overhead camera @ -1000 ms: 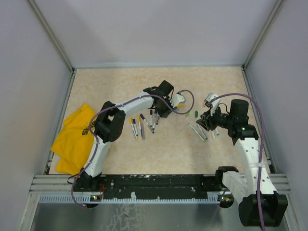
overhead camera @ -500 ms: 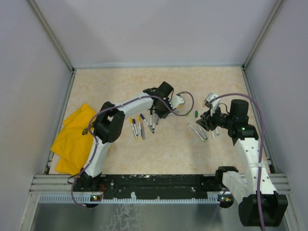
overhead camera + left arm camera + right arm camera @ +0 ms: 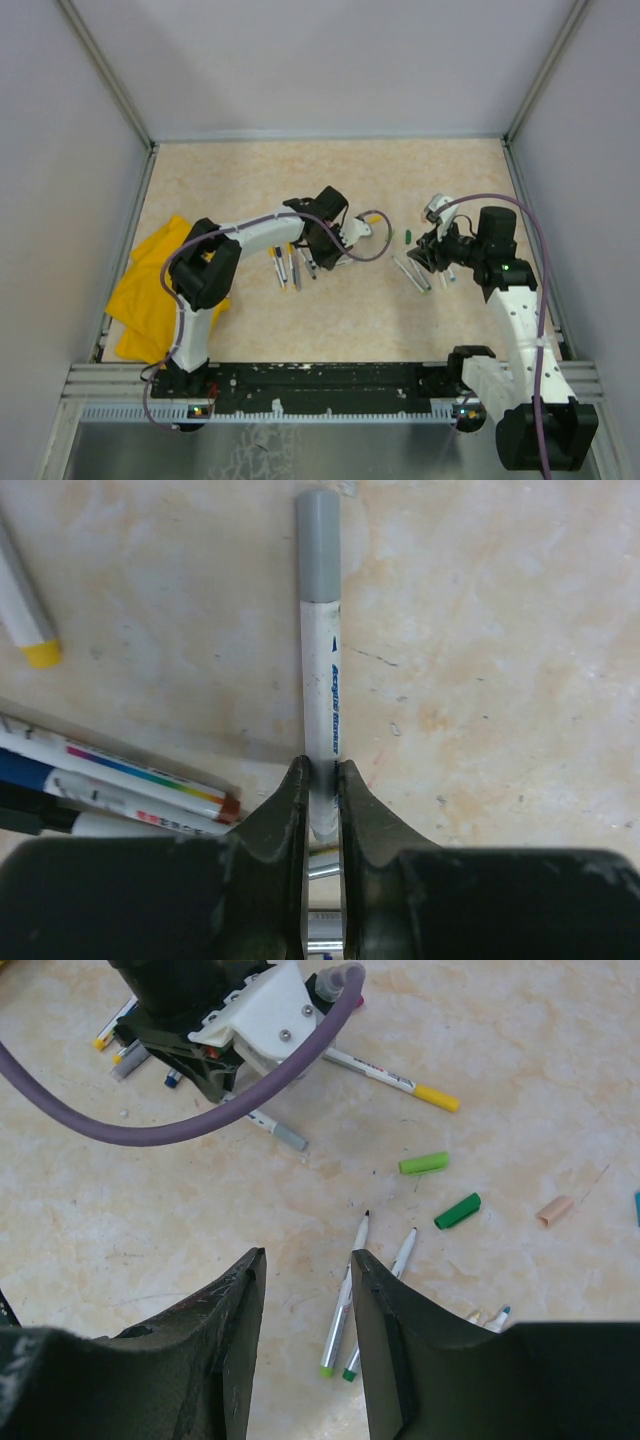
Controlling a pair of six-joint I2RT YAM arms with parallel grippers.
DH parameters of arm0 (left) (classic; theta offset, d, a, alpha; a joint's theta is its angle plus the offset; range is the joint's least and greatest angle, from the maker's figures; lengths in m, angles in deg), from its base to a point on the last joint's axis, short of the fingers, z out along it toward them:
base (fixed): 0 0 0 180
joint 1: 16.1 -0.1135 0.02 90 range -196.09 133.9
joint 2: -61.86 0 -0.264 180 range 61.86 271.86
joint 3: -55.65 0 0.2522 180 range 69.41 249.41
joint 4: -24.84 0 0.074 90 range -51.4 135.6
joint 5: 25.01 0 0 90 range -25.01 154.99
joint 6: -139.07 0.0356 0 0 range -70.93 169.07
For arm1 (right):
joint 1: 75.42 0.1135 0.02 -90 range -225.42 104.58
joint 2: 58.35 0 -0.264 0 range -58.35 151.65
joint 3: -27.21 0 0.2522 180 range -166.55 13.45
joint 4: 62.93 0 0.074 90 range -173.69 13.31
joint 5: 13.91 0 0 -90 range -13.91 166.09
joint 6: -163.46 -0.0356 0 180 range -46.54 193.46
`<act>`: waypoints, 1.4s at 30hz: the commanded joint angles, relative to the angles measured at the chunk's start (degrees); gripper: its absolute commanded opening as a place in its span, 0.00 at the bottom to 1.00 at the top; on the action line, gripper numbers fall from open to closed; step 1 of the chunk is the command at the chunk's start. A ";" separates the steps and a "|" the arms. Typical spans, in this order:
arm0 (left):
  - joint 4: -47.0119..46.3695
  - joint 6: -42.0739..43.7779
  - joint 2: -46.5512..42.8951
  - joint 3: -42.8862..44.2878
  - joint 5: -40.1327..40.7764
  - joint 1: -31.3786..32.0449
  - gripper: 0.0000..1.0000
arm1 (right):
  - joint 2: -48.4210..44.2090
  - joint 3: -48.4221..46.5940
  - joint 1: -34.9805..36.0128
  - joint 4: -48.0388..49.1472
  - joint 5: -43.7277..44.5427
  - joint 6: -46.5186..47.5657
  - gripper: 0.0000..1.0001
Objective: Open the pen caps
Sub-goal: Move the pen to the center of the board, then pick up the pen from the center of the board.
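My left gripper is shut on the white barrel of a pen that lies on the table. Its grey pen cap is still on, pointing away from the jaws. From above, this gripper sits beside a cluster of pens. My right gripper hovers open and holds nothing. Beneath it lie two uncapped pens, and loose light green and dark green caps lie beyond them. The overhead view puts the right gripper at the right.
A yellow cloth lies bunched at the left edge. A yellow-ended pen rests right of the left gripper, and a peach cap lies farther right. Grey walls enclose the table on three sides.
My left arm has swung left and nearer, and its jaws have closed onto the grey-capped pen. The right arm has not moved.
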 commanded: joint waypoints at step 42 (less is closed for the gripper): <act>-57.76 -26.26 -60.98 -56.48 13.26 -7.62 1.00 | 5.58 1.06 11.86 0.79 -7.80 26.29 0.47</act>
